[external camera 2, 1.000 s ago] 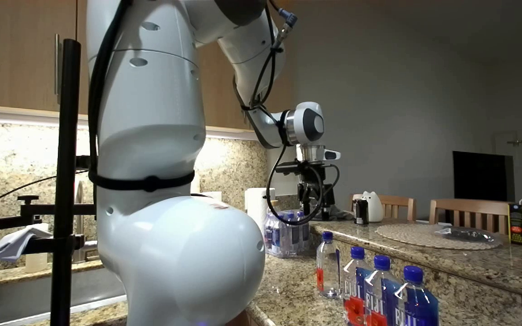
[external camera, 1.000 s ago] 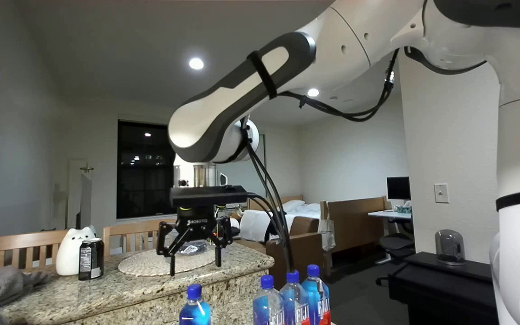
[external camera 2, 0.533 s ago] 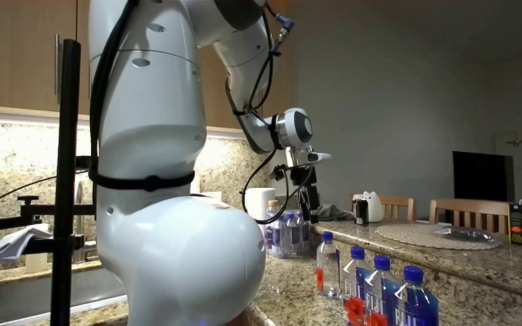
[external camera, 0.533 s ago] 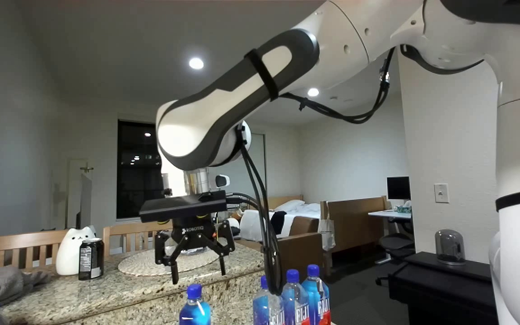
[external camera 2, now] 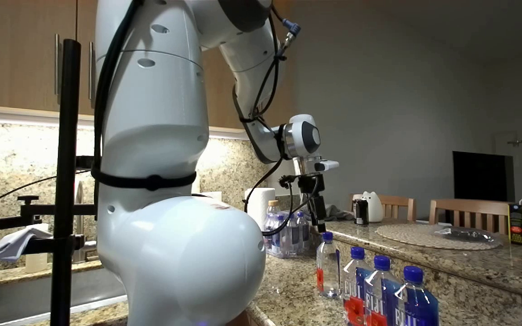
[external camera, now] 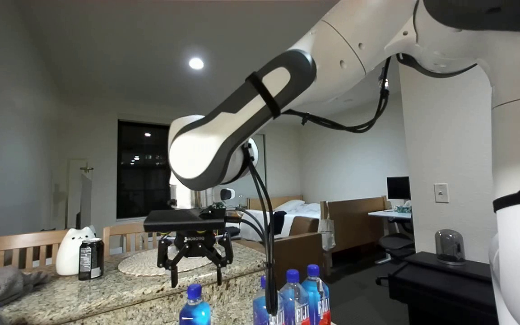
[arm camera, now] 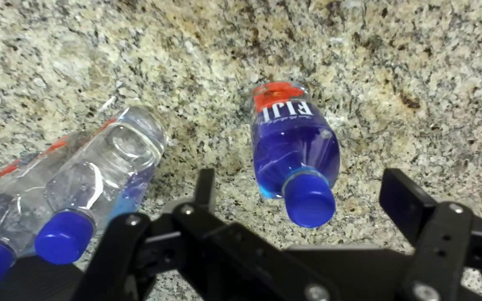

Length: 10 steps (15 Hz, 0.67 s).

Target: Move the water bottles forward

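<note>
A lone water bottle (external camera: 194, 311) with a blue cap and blue label stands upright on the granite counter; it also shows in an exterior view (external camera 2: 328, 267) and the wrist view (arm camera: 295, 142). Three more water bottles (external camera 2: 381, 290) stand in a row beside it, also in an exterior view (external camera: 294, 298). Two of them (arm camera: 107, 163) show at the left of the wrist view. My gripper (external camera: 197, 279) is open and empty above the lone bottle. In the wrist view the cap lies between the open fingers (arm camera: 302, 188), touching neither.
A raised granite ledge (external camera 2: 451, 253) runs behind the bottles. It bears a black can (external camera: 91, 259), a white cat figure (external camera: 71, 255), a woven mat (external camera 2: 397, 235) and a grey towel (external camera: 5, 284). A bottle pack (external camera 2: 288, 235) and paper roll (external camera 2: 257, 206) stand farther back.
My gripper tilted, then came back closer to level, and moved down toward the lone bottle's cap. The hanging cable swung. The bottles have not moved.
</note>
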Motion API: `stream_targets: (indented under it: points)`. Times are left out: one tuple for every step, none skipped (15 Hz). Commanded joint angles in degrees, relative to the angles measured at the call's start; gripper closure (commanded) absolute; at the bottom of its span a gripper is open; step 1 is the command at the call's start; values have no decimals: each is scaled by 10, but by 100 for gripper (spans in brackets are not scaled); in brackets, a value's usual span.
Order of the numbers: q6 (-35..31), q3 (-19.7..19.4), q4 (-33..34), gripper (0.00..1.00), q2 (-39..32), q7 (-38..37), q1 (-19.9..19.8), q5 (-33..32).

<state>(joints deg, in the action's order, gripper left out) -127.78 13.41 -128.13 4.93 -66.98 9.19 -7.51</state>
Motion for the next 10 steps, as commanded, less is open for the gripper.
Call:
stream_targets:
  points:
    - [-48, -11, -5, 0, -16, 31, -2, -8]
    - [-55, -14, -1, 0, -24, 40, -2, -7]
    - [-62, -17, 3, 0, -32, 54, -1, 1]
    - [-66, -19, 5, 0, -37, 62, 0, 1]
    - [-70, -21, 7, 24, -42, 72, 0, 2]
    - [-73, -22, 9, 26, -46, 79, 0, 3]
    - [-74, -24, 10, 33, -50, 85, 1, 5]
    - [-74, -25, 11, 40, -52, 91, 1, 7]
    - [-73, -26, 11, 47, -53, 95, 2, 9]
    - [-73, -27, 11, 53, -54, 97, 2, 10]
